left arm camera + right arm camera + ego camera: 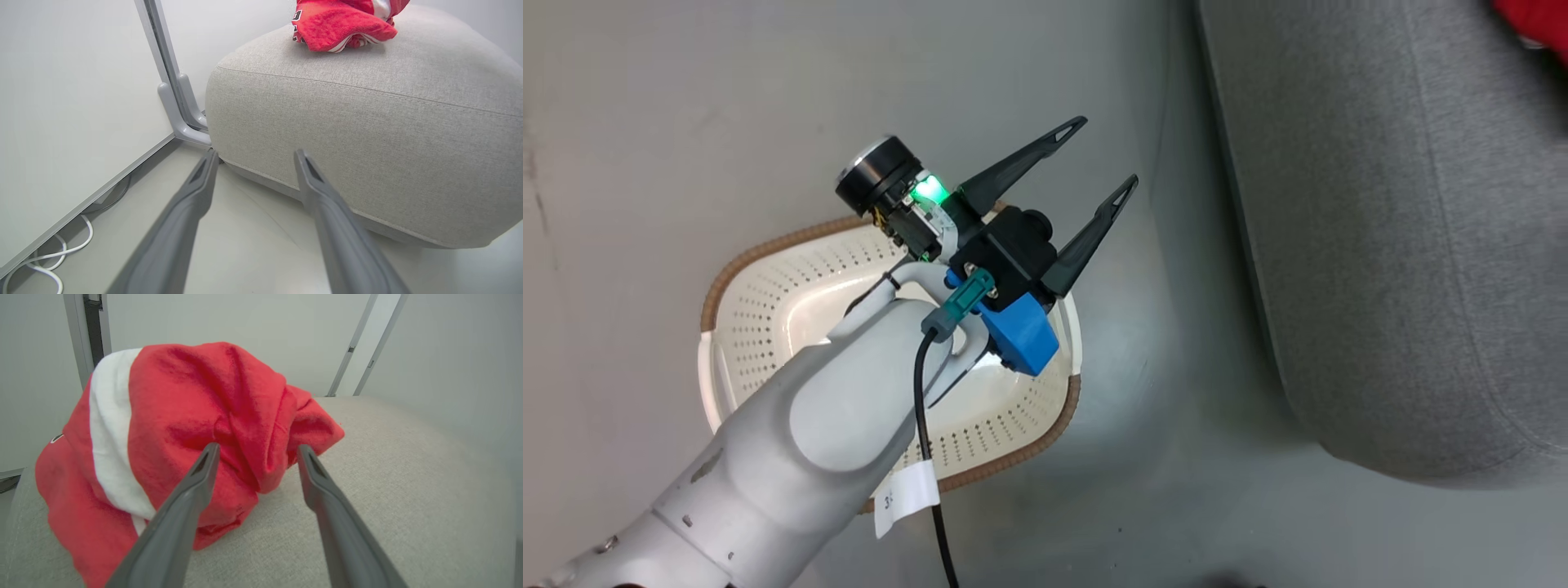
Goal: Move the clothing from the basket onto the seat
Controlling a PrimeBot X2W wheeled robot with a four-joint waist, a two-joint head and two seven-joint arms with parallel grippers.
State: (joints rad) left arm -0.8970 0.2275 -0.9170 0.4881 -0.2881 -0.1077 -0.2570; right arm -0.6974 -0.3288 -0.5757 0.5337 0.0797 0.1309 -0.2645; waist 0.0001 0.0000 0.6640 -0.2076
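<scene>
Red clothing (184, 408) sits on the grey seat (388, 477), with the right hand (257, 448) spread apart close to it (the left hand (1107, 151) is apart too, over the basket (768, 310)).

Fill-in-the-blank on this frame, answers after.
1. The red clothing lies ____ the seat.
2. The left gripper and the right gripper both have their fingers ____.
3. The visible inside of the basket holds ____ clothing.
Answers: on; open; no.
</scene>
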